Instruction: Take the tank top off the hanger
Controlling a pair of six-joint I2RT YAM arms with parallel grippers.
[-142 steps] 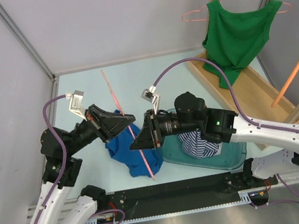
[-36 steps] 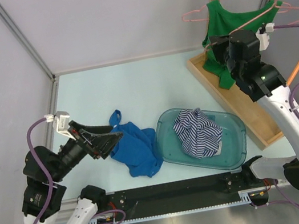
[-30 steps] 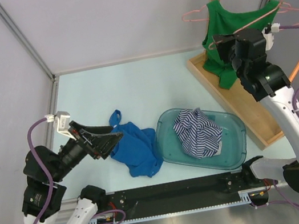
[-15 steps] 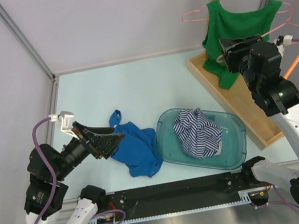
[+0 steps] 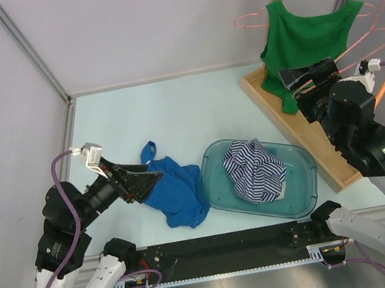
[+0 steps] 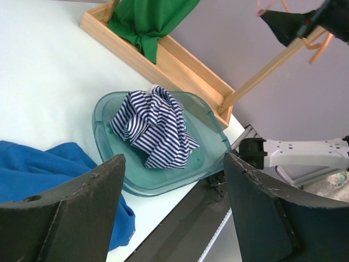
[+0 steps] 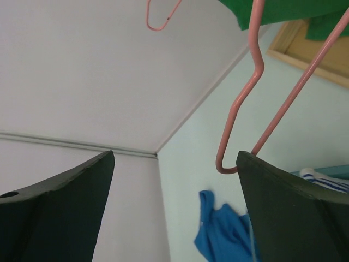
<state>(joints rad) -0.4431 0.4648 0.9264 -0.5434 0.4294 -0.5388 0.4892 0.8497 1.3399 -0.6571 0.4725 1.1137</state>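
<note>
Hanging ahead of spread right gripper fingers: green tank top

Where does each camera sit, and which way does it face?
Top external: above and behind the robot, looking down on the table; the left pincer at left, the right pincer up by the green tank top.
Left wrist: high over the table, facing across the teal tub to the rack; the left pincer, open, frames the bottom.
Right wrist: up high, facing left past a pink hanger wire toward the wall corner; the right pincer, open, frames the bottom.
Shared: both wrist views catch the tank top and the blue garment.
</note>
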